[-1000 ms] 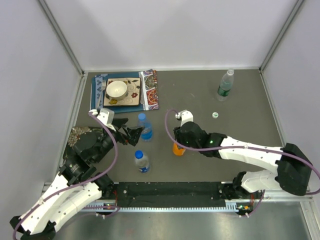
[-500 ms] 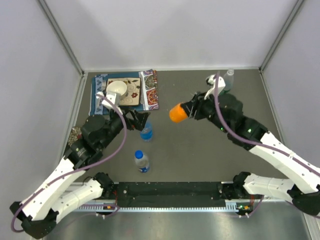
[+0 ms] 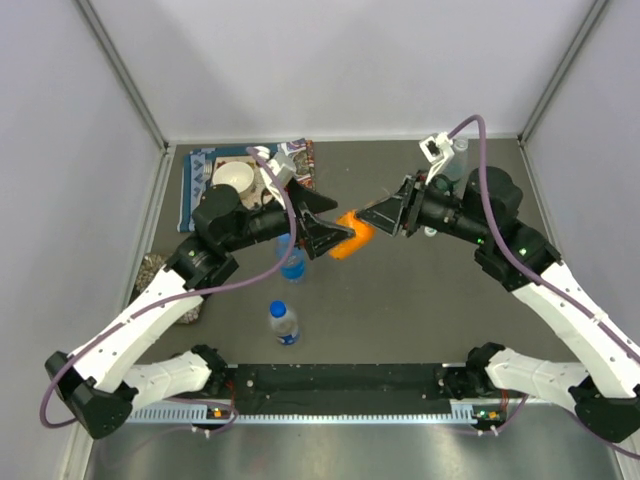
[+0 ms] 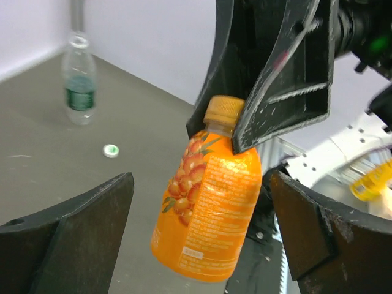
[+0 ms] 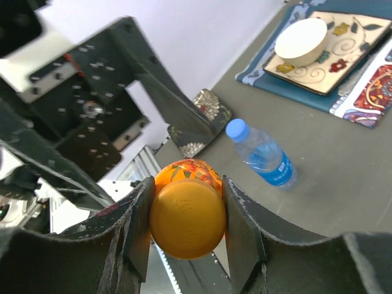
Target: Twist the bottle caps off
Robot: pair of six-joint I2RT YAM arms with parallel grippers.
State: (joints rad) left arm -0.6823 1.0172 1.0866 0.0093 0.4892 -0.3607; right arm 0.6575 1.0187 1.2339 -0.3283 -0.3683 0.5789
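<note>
Grey table (image 3: 400,320), right gripper (image 5: 187,215) pinching orange cap (image 4: 223,109), left gripper (image 4: 199,236) spread, bottle label (image 4: 211,205) illegible.

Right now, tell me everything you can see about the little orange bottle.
The short orange plastic bottle hangs in the air above the dark table, clear of it. Its round orange screw cap is on, and a label with printed berries and small text wraps the body. The right end effector is clamped on the cap, carrying the bottle tilted. The left end effector is open, one finger on each side of the body, not touching it.
</note>
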